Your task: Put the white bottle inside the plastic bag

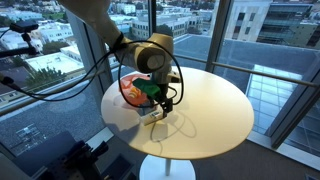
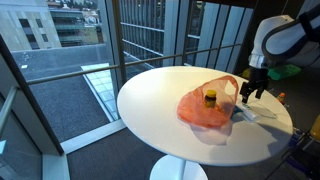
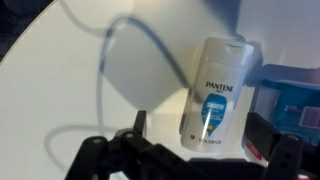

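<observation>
The white bottle (image 3: 215, 90), a Pantene bottle with a blue label, lies flat on the round white table (image 1: 210, 105). In the wrist view my gripper (image 3: 198, 128) is open, with one finger on each side of the bottle's lower end; I cannot tell whether they touch it. In both exterior views the gripper (image 1: 160, 100) (image 2: 250, 90) hangs just above the bottle (image 1: 152, 115) (image 2: 246, 113). The orange plastic bag (image 1: 130, 88) (image 2: 203, 110) lies crumpled on the table right beside the bottle, its mouth open upward.
A small jar with a yellow lid (image 2: 210, 97) stands in the bag. A blue object (image 3: 290, 100) lies next to the bottle. The table edge (image 2: 285, 130) is close to the gripper. Glass walls surround the table.
</observation>
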Motion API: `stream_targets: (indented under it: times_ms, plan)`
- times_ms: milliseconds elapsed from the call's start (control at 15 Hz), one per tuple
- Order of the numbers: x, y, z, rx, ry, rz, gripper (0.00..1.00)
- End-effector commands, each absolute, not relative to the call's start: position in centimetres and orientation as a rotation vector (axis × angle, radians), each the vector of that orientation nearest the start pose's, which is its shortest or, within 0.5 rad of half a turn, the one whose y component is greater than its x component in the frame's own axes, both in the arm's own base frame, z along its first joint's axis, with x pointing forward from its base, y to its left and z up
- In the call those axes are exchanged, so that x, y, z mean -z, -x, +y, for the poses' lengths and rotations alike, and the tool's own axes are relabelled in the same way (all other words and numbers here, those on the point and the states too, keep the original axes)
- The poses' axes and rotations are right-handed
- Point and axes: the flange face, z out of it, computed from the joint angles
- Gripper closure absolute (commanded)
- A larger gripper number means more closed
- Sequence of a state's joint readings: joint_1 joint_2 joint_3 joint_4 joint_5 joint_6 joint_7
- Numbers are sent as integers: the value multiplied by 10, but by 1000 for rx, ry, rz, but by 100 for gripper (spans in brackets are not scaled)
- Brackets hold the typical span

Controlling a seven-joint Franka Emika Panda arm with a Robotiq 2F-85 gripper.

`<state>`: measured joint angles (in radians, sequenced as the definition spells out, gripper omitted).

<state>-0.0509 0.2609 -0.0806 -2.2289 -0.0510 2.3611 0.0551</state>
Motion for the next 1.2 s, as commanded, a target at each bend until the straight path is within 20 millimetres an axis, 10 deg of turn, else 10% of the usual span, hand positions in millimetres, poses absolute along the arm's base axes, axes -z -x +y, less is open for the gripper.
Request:
stream_targets:
  times_ms: [0,800,1133]
  plan:
    - [-232,-529,-70,-151,3188,247,0]
    - [-205,-528,-55,-120,3202,196,0]
    - [-204,-529,-53,-121,3204,192,39]
